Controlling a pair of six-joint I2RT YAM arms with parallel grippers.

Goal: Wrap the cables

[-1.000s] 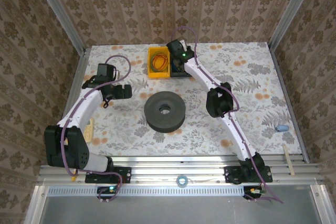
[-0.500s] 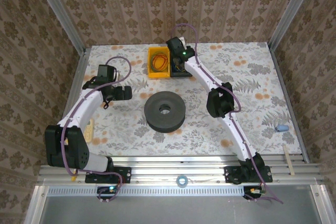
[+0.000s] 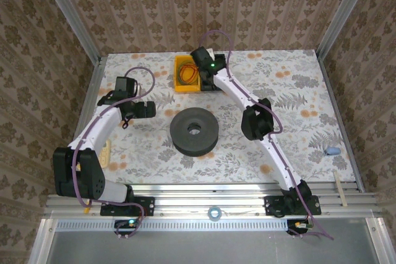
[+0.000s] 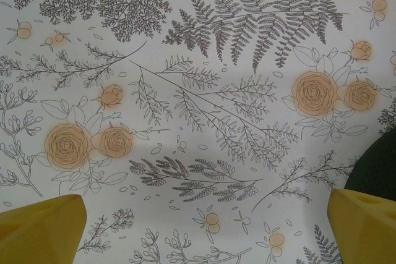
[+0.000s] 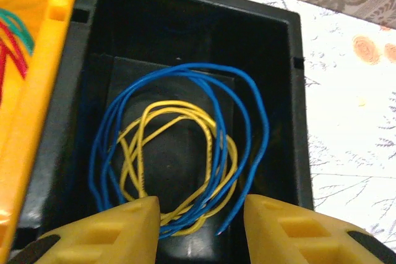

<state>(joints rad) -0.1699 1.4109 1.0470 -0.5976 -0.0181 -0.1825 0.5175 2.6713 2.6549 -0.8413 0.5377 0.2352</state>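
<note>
The blue cable (image 5: pixel 262 129) and the yellow cable (image 5: pixel 142 146) lie coiled together in loose loops on the floor of a black bin (image 5: pixel 185 23). My right gripper (image 5: pixel 201 224) hangs low over that bin, open, its yellow fingers (image 5: pixel 117 227) either side of the loops' near end without pinching them. From above, the right gripper (image 3: pixel 208 77) is at the back of the table, covering most of the black bin. My left gripper (image 4: pixel 204 227) is wide open over bare tablecloth, left of the spool, with nothing between its fingers; from above, this left gripper (image 3: pixel 143 108) sits apart from the bins.
A yellow bin (image 3: pixel 185 73) with red and green wires stands against the black bin's left side. A dark grey spool (image 3: pixel 194 130) sits mid-table. A small blue object (image 3: pixel 332 151) and a wooden stick (image 3: pixel 338 187) lie at the right edge; a tape roll (image 3: pixel 215 213) rests on the front rail.
My right gripper has shifted slightly left over the black bin. The left arm has not moved.
</note>
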